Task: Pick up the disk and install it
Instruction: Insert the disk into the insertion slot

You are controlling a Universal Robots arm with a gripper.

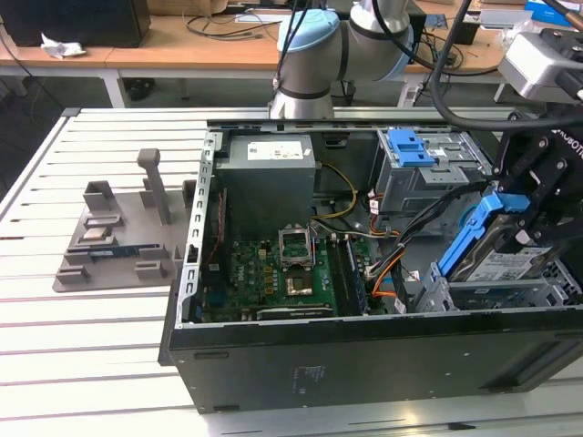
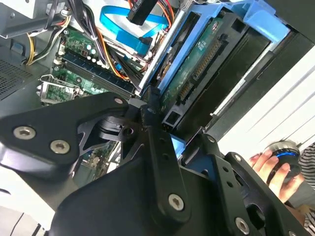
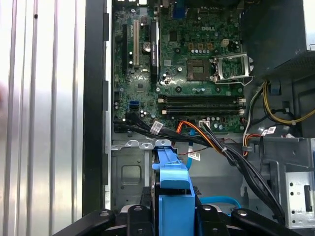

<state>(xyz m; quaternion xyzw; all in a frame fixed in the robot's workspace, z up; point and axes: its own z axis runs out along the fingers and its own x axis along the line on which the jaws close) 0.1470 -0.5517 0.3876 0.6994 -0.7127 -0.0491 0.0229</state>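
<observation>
A: Where is the disk?

B: In the gripper, at the exterior view's right end of the open computer case, above the silver drive bay. It is tilted, and its blue rail slopes down towards the bay.

A: Is it seated in the bay?

B: No, it stands at an angle. I cannot tell whether its low end touches the metal.

A: And the jaws?

B: Closed on the disk. In the first wrist view the blue end stands between the black fingers, one on either side. The second wrist view shows the drive's green circuit-board face and connector row beyond the black linkage.

A: What lies around it?

B: The motherboard is on the case floor and the grey power supply is behind it. A metal cage with a blue latch is near the disk, and cables run between them. Well apart, at the exterior view's left, the grey holder block sits on the slatted table.
</observation>
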